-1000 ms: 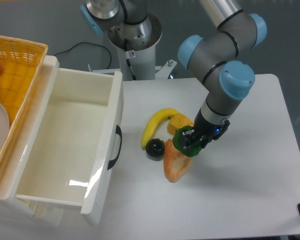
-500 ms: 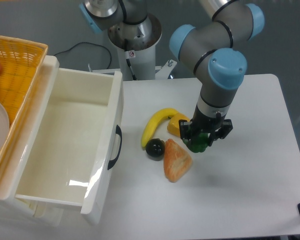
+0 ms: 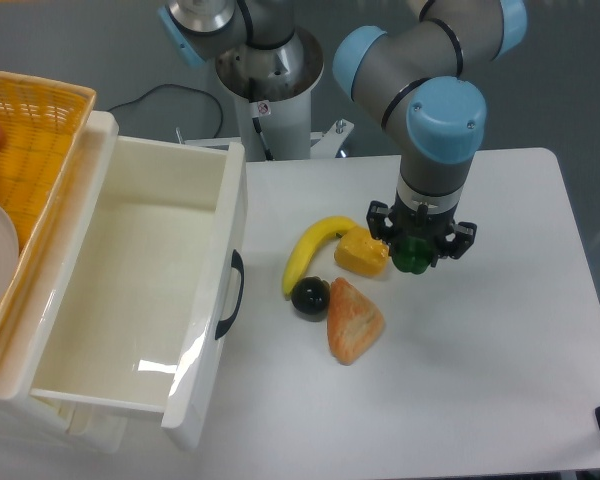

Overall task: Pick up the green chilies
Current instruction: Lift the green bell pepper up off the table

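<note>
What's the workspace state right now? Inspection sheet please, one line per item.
Surface: white table, bare on its right side.
Job's things: green chilies held in the gripper, beside the yellow-orange chunk.
Clutter: banana, black ball, orange bread-like piece grouped mid-table.
Grippers: gripper shut on the green chilies, pointing down.
Cables: black cable behind the table, near the arm's base.
Surroundings: open white drawer, inside bare; wicker basket at left, contents partly cropped.
</note>
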`<state>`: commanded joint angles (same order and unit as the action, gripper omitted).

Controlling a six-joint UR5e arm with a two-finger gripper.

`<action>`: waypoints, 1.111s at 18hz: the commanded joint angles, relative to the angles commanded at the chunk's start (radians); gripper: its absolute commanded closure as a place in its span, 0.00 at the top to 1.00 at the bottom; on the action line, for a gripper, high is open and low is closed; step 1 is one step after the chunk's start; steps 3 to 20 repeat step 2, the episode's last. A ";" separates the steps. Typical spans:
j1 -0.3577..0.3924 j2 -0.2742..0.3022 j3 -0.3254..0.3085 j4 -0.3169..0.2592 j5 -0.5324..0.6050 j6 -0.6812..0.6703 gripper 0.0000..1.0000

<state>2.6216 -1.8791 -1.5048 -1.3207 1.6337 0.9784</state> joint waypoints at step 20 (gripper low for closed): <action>0.000 -0.002 -0.002 0.000 0.002 0.014 0.51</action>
